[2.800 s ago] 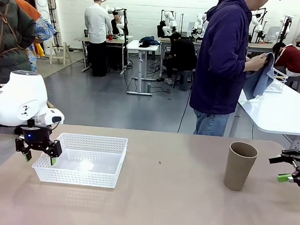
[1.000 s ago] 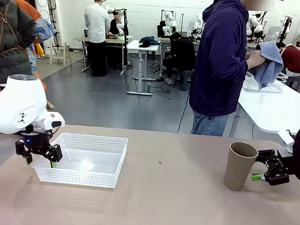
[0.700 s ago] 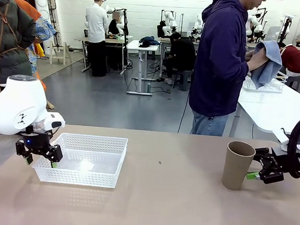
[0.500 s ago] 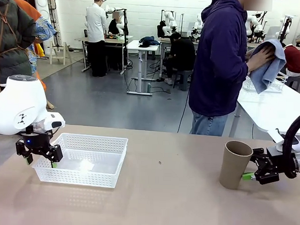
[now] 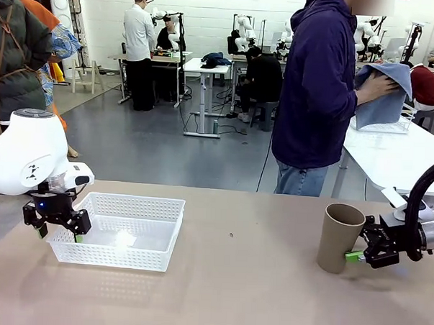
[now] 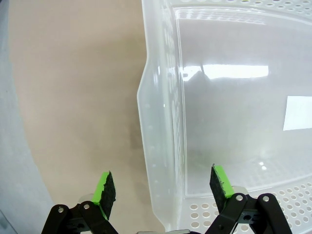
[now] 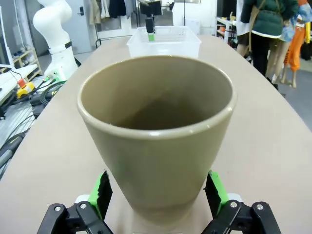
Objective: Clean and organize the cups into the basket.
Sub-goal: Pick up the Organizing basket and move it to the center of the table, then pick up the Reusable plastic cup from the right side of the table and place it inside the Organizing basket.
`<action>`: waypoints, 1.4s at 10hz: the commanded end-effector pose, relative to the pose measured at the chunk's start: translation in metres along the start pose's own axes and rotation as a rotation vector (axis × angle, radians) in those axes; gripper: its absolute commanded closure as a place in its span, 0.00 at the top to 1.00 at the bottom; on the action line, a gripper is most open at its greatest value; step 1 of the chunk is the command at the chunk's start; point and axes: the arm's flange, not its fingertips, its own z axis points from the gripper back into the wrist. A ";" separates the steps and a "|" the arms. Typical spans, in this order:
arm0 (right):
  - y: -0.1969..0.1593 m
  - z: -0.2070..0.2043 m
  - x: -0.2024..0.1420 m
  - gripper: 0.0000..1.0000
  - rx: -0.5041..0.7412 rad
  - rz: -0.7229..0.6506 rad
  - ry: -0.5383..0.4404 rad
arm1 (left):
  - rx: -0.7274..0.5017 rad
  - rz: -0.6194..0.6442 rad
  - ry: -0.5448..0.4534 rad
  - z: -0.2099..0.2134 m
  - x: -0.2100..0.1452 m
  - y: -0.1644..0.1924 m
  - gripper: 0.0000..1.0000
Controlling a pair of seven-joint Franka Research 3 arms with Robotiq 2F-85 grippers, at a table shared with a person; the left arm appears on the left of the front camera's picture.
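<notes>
L gripper wide open, vert.; R gripper wide open, horiz., low.

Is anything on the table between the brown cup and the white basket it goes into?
Nothing visible: bare tabletop lies between the cup and the basket. The right end effector straddles the cup's base, jaws open.

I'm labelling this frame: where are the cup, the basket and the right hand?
cup (image 5: 340, 236), front view, middle of its side.
basket (image 5: 112, 253), front view, near lattice wall.
right hand (image 7: 159, 190), right wrist view, midway between its open fingertips, astride the cup's base.
</notes>
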 end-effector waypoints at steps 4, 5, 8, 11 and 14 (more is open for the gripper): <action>-0.003 -0.013 0.000 0.93 0.098 0.013 -0.082 | -0.028 0.032 0.010 -0.002 0.004 -0.003 0.97; -0.002 -0.012 0.000 0.41 0.114 0.021 -0.079 | -0.043 0.024 0.012 -0.001 0.005 -0.003 0.41; -0.001 -0.010 -0.001 0.00 0.104 0.030 -0.057 | -0.066 0.020 0.025 0.002 0.005 -0.002 0.00; 0.000 -0.009 -0.001 0.25 0.105 0.026 -0.044 | -0.074 0.022 0.034 0.004 0.005 -0.002 0.11; 0.000 -0.007 -0.002 0.00 0.103 0.025 -0.045 | -0.077 0.026 0.035 0.004 0.005 -0.003 0.00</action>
